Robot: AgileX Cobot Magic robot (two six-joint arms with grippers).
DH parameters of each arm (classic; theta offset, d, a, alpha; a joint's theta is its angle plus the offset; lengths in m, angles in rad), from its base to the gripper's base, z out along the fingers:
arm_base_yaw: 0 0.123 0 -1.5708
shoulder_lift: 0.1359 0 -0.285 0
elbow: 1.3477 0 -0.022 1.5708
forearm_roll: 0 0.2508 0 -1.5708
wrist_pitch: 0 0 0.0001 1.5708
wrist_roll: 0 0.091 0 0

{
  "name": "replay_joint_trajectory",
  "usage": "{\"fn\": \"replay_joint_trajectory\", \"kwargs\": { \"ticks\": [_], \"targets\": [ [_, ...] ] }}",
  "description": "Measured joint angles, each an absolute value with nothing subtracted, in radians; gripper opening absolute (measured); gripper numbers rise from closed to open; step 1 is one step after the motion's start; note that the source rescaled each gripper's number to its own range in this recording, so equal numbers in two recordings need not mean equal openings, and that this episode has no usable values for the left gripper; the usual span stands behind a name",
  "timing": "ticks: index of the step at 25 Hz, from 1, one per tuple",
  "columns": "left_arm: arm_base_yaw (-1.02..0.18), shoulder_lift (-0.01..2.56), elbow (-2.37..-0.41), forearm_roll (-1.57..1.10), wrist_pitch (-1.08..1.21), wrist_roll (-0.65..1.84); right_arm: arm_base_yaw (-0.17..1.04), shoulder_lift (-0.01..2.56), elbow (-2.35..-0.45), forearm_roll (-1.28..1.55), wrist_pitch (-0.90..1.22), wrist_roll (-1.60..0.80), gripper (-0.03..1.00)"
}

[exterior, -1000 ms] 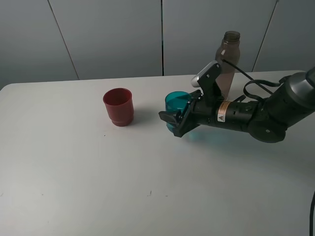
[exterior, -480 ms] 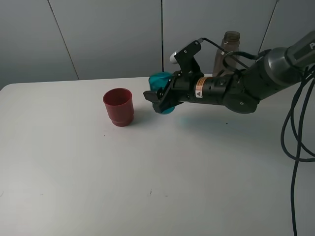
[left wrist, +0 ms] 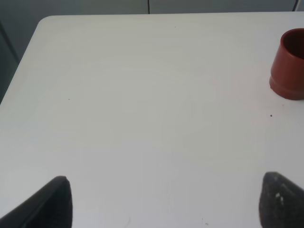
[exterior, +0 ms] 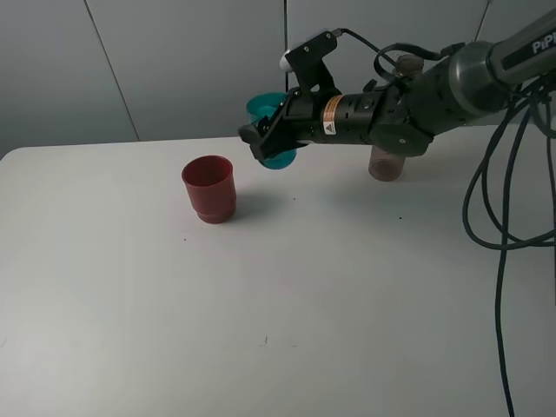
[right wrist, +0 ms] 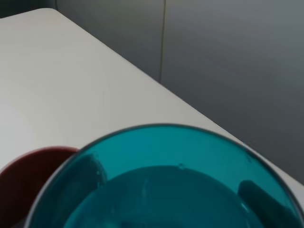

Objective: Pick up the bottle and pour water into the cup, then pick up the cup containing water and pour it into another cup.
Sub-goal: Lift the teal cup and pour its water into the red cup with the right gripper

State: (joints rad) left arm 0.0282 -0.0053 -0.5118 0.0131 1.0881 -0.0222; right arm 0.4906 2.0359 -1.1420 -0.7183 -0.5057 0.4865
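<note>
Right end effector (exterior: 263,143) pinching teal cup (exterior: 266,107) aloft, right of red cup (exterior: 208,187) and not yet over it; tipping this early would likely spill water onto table (exterior: 261,287), short of the red mouth.

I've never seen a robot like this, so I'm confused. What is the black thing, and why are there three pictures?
The black thing is a robot arm with a pincher on its end, called a gripper. The big picture comes from a camera up high, looking down at a white table. There the right gripper is shut on a see-through blue cup, holding it in the air near a red cup that stands on the table. A brownish bottle stands behind the arm. The other two pictures come from little cameras on the robot's wrists. One looks into the blue cup, which seems to have water in it. The other shows the left gripper, open and holding nothing.
</note>
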Motion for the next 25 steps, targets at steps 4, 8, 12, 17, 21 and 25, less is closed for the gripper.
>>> {"fn": "replay_joint_trajectory", "kwargs": {
  "ticks": [4, 8, 12, 17, 21, 25],
  "targets": [
    [0.028, -0.005, -0.512, 0.013, 1.088, -0.022, 0.503, 2.049, -1.211, -0.718, -0.474, 0.51, 0.04],
    [0.028, -0.005, -0.512, 0.013, 1.088, -0.022, 0.52, 2.09, -1.282, -0.718, -0.442, 0.529, 0.04],
    [0.028, -0.005, -0.512, 0.013, 1.088, -0.022, 0.535, 2.138, -1.353, -0.719, -0.421, 0.542, 0.04],
    [0.028, -0.005, -0.512, 0.013, 1.088, -0.02, 0.548, 2.195, -1.447, -0.731, -0.387, 0.551, 0.04],
    [0.028, -0.005, -0.512, 0.013, 1.088, -0.02, 0.556, 2.211, -1.481, -0.742, -0.383, 0.556, 0.04],
    [0.028, -0.005, -0.512, 0.013, 1.088, -0.018, 0.563, 2.212, -1.485, -0.748, -0.383, 0.532, 0.04]
  ]
}}
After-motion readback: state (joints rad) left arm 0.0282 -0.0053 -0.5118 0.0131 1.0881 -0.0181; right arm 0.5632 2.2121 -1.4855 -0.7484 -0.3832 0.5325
